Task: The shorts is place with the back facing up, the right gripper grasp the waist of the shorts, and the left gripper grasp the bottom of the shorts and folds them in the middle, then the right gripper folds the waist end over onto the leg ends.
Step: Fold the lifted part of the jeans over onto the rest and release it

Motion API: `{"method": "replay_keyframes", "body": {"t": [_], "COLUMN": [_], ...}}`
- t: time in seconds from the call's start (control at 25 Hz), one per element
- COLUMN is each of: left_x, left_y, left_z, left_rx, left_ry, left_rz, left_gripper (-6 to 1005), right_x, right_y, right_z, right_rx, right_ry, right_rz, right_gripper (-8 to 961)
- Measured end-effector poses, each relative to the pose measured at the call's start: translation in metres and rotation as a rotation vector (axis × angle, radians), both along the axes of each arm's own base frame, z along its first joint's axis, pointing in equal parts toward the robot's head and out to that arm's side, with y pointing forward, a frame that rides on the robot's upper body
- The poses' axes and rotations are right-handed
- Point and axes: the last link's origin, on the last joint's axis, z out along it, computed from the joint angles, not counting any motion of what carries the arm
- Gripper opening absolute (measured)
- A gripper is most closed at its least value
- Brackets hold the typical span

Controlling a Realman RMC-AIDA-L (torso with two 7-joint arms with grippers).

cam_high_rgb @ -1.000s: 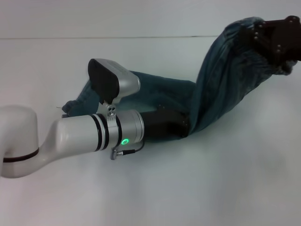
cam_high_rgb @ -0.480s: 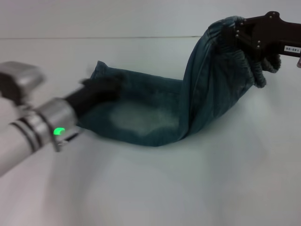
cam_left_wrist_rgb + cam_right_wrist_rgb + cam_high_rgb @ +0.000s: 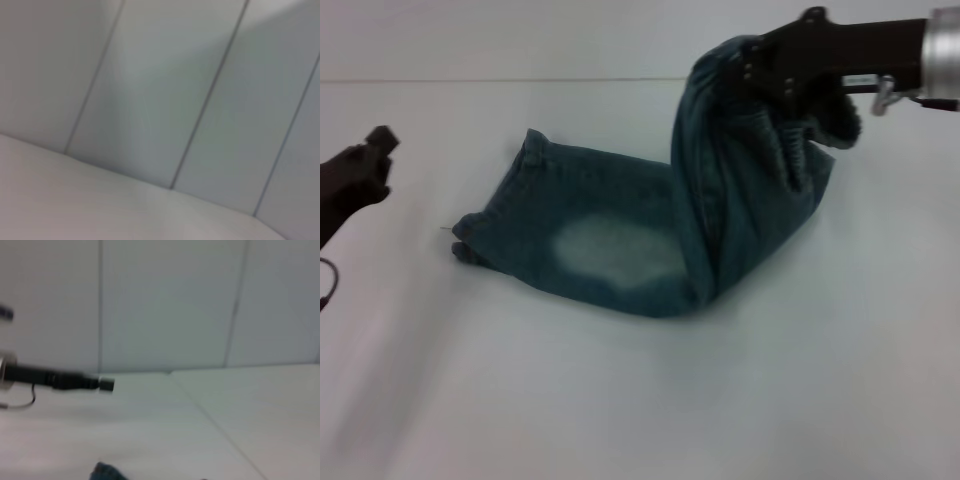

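The blue denim shorts [image 3: 610,250] lie on the white table, folded lengthwise, with a pale bleached patch facing up. The leg ends [image 3: 495,215] rest flat at the left. My right gripper [image 3: 760,65] is shut on the puckered waist of the shorts [image 3: 810,130] and holds it in the air, so the cloth arches up from a crease near the middle. My left gripper [image 3: 365,170] hovers at the far left edge, well apart from the shorts. In the right wrist view, a dark corner of the shorts [image 3: 105,472] shows, with the left gripper [image 3: 75,381] farther off.
The white table [image 3: 640,400] spreads around the shorts, and its far edge meets a pale panelled wall [image 3: 150,100]. No other objects show.
The left gripper has pulled back off the shorts to the far left. The right gripper has carried the raised waist a little leftward, toward the flat part of the shorts.
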Motion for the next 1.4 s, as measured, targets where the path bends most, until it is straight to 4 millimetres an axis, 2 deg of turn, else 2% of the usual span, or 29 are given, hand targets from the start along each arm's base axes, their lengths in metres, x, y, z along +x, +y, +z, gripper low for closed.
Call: {"method": "replay_keyframes", "body": {"t": [0.2, 0.44, 0.68, 0.92, 1.16, 1.4], "left_x": [-0.015, -0.024, -0.027, -0.026, -0.026, -0.024], "left_y": [-0.019, -0.035, -0.047, -0.053, -0.057, -0.058], "left_z": [0.011, 0.018, 0.024, 0.023, 0.016, 0.013], "left_rx": [0.042, 0.074, 0.090, 0.076, 0.050, 0.033], "left_ry": [-0.024, -0.058, -0.081, -0.099, -0.111, -0.108], "left_rz": [0.025, 0.037, 0.026, 0.011, 0.008, -0.012], "left_gripper": [1, 1, 1, 0, 0, 1], "right_x": [-0.039, -0.080, -0.087, -0.084, -0.081, -0.076], "right_y": [0.009, 0.001, -0.010, -0.017, -0.018, -0.016], "right_z": [-0.027, -0.068, -0.105, -0.122, -0.123, -0.110], "right_rx": [-0.074, -0.175, -0.271, -0.293, -0.284, -0.236], "right_ry": [-0.118, -0.245, -0.416, -0.501, -0.493, -0.434], "right_rz": [0.148, 0.340, 0.383, 0.411, 0.415, 0.377], "right_gripper": [53, 54, 54, 55, 268, 604]}}
